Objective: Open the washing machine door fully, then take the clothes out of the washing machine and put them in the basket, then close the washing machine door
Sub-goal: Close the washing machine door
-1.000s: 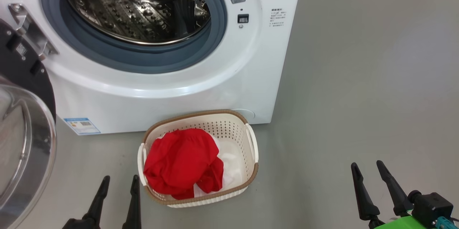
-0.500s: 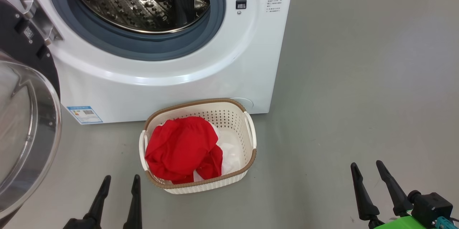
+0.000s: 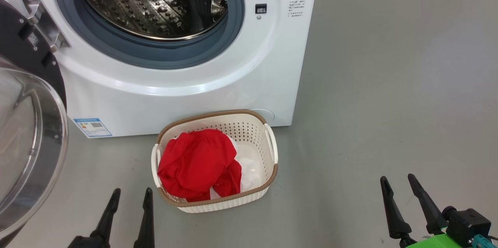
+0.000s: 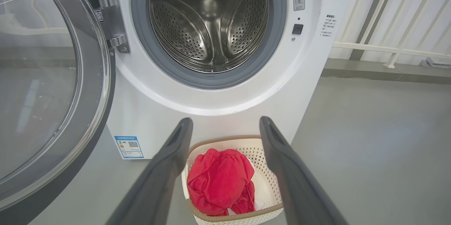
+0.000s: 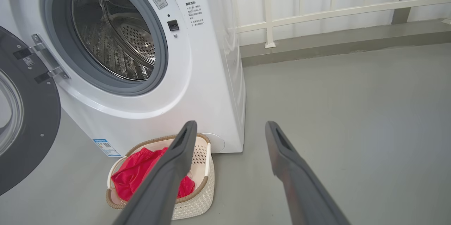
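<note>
Beyond left tool (image 4: pixel 225 121) and right tool (image 5: pixel 231 123), both splayed and empty, wrist-view railing (image 5: pixel 266 6)

Grey floor (image 3: pixel 389 84) under the washing machine (image 3: pixel 186 96) and the basket (image 3: pixel 268 178) before it.

The door (image 3: pixel 31 131) is swung open at the left of the machine (image 3: pixel 175 100). Red clothes (image 3: pixel 194 162) are piled in the basket (image 3: pixel 245 131), which is set before it.
</note>
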Available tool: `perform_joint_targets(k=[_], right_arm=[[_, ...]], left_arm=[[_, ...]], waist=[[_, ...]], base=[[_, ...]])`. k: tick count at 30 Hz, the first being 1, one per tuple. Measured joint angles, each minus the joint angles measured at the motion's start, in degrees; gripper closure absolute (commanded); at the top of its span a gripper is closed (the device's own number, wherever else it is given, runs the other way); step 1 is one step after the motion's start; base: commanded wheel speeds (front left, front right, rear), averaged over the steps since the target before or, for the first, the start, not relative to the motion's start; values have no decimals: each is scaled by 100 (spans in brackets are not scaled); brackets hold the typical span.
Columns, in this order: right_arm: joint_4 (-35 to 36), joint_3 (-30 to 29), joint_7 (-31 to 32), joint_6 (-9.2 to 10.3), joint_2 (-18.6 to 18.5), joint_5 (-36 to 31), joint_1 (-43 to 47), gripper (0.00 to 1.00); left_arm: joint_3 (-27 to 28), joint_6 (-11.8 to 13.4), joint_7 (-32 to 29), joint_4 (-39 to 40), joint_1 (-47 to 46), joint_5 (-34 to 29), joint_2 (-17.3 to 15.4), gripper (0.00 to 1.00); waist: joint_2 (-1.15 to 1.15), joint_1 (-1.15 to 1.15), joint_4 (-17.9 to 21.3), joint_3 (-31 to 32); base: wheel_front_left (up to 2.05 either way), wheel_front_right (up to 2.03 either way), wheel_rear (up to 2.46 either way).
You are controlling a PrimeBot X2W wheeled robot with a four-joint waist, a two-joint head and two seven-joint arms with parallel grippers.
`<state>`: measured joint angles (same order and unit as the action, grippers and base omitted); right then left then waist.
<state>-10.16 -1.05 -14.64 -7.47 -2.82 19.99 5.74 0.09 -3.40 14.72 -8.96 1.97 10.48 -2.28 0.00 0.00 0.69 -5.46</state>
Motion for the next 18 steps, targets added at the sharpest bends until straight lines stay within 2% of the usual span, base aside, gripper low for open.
perform_joint_targets(k=[9, 18], right_arm=[[5, 12, 0, 0, -5, -9, 3, 0], [16, 136, 0, 0, -58, -42, 3, 0]], left_arm=[[-11, 93, 0, 31, 3, 11, 0, 0], [-64, 243, 0, 31, 8, 127, 0, 0]], waist=[[0, 0, -83, 26], [0, 0, -455, 51]], base=[[0, 0, 0], [0, 0, 0]])
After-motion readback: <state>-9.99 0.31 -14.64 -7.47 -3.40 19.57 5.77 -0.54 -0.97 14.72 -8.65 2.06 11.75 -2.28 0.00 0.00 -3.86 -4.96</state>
